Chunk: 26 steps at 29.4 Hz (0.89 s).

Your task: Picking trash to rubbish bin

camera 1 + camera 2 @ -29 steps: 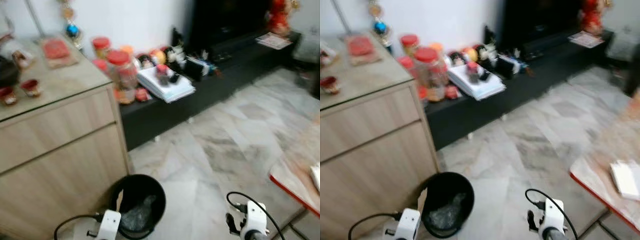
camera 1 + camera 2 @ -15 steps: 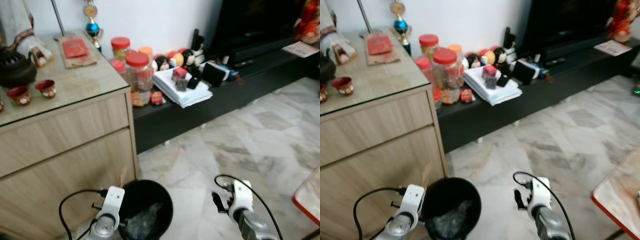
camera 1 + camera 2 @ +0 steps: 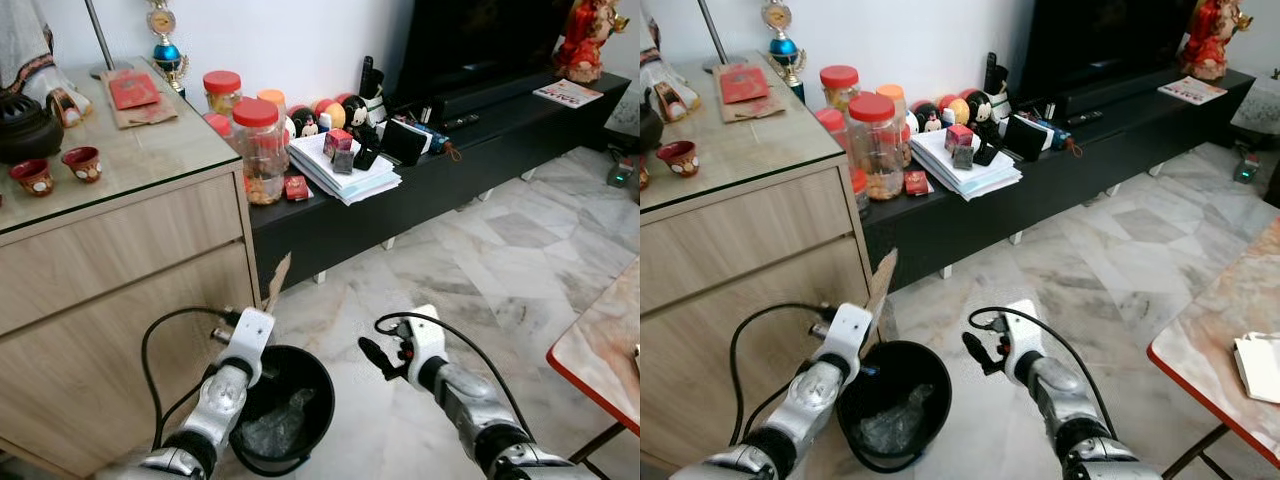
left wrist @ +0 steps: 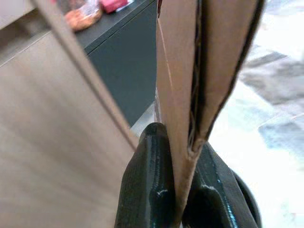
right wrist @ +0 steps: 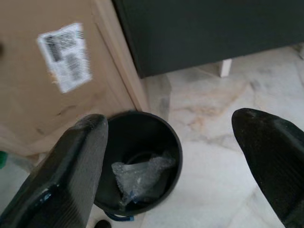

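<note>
The left hand point(image 4: 173, 190) has its two glossy black fingers pinched shut on a flat piece of brown corrugated cardboard point(image 4: 199, 71), held upright just above the round black plastic rubbish bin point(image 3: 902, 372), beside the pale wood-grain cabinet point(image 3: 120, 270). Crumpled clear plastic point(image 5: 140, 173) lies in the bin. The right hand point(image 5: 190, 156) hangs spread wide and empty over the veined marble floor point(image 3: 480, 260). A white printed label point(image 5: 64, 57) is blurred, unreadable.

The cardboard piece point(image 4: 190, 71) runs off the frame (its label point(image 5: 64, 54) print is too blurred to read).
</note>
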Available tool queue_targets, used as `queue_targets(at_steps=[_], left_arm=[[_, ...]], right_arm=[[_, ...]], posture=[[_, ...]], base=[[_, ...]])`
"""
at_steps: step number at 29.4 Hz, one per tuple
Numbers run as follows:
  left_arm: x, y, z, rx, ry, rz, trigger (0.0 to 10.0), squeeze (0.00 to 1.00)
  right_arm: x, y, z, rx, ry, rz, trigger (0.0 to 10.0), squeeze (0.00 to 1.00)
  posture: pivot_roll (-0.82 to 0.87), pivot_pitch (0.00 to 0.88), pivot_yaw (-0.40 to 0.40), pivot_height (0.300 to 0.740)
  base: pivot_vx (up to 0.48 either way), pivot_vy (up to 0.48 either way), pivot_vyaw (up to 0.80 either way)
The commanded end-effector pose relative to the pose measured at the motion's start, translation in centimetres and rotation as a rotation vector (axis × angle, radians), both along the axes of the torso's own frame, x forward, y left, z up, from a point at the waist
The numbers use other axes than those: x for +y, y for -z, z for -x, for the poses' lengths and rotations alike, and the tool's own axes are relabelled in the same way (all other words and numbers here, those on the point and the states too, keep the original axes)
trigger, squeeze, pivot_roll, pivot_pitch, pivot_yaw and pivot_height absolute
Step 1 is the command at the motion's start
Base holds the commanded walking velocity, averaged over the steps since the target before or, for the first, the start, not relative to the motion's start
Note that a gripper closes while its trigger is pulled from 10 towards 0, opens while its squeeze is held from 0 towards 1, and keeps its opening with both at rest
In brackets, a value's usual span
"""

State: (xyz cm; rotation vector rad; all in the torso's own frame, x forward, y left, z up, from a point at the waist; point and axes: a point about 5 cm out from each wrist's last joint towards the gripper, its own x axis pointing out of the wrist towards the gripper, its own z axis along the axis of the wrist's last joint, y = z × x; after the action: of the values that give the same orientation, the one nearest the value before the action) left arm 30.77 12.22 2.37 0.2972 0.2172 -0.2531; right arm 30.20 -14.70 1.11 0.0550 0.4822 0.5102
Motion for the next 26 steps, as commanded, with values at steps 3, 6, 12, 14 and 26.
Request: queue_targets(at_steps=[3,6,12,14,26], left_arm=[[-0.6,-0.6,-0.3,-0.021,0.042,0.021,10.0,0.00],[-0.9,-0.7,-0.3,-0.031,0.059,0.020,10.0,0.00],[-1.0,-1.7,-1.1,-0.067,0.080,0.021,10.0,0.00],[-1.1,-1.8,-1.2,-0.070,0.096,0.016,10.0,0.00],[-1.6,-2.5,-1.8,-0.075,0.132,0.032,10.0,1.00]], right_arm=[[0.6,-1.3,-0.9,-0.063,-0.044,0.000,10.0,0.00],[0.8,-1.4,-1.0,-0.074,-0.065,-0.007,10.0,0.00],[1.7,-2.3,-1.1,-0.122,-0.134,-0.046,10.0,0.00],[1.8,-2.5,-1.1,-0.130,-0.146,-0.048,10.0,0.00],[1.9,-3.1,-1.1,-0.164,-0.162,-0.063,10.0,0.00]], posture=[[-0.02,0.096,-0.060,0.740],[-0.02,0.099,-0.060,0.740],[-0.03,0.138,-0.077,0.740],[-0.04,0.140,-0.077,0.740],[-0.06,0.145,-0.080,0.740]], base=[[0.000,0.000,0.00],[0.000,0.000,0.00],[0.000,0.000,0.00],[0.000,0.000,0.00],[0.000,0.000,0.00]])
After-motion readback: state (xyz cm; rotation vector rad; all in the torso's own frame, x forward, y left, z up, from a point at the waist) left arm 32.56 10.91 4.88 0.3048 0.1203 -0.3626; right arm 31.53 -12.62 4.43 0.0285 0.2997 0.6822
